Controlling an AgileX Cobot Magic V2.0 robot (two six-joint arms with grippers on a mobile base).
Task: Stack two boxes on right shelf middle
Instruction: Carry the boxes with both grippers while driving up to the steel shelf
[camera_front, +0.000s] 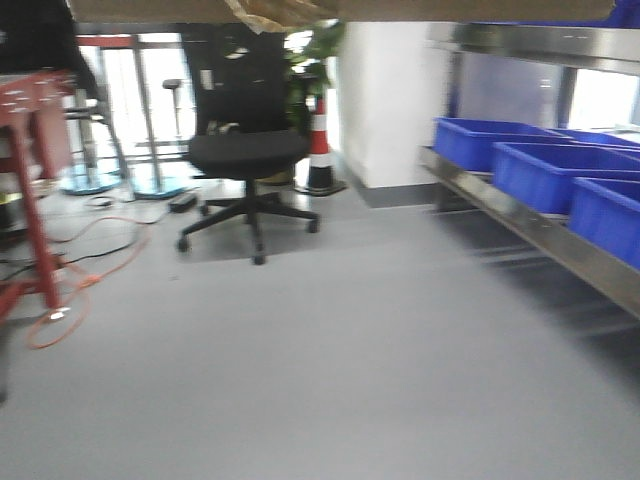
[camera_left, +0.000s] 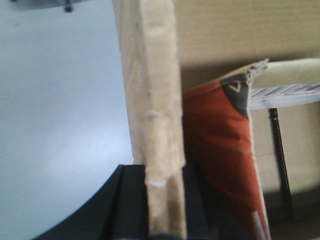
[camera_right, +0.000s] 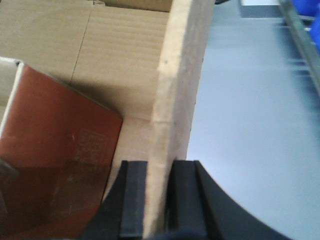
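The left gripper (camera_left: 164, 210) pinches one wall of the cardboard box (camera_left: 152, 90), with its black fingers (camera_left: 131, 200) pressed to either side of the edge. A red-brown carton (camera_left: 215, 150) lies inside the box. The right gripper (camera_right: 158, 200) pinches another wall the same way. The box hangs between both arms above the grey floor (camera_front: 330, 360). A second box cannot be told apart. Ahead stand a red frame (camera_front: 35, 180), an office chair (camera_front: 248, 160), a striped cone (camera_front: 320, 140) and blue bins (camera_front: 540, 170) on a steel shelf (camera_front: 530, 235).
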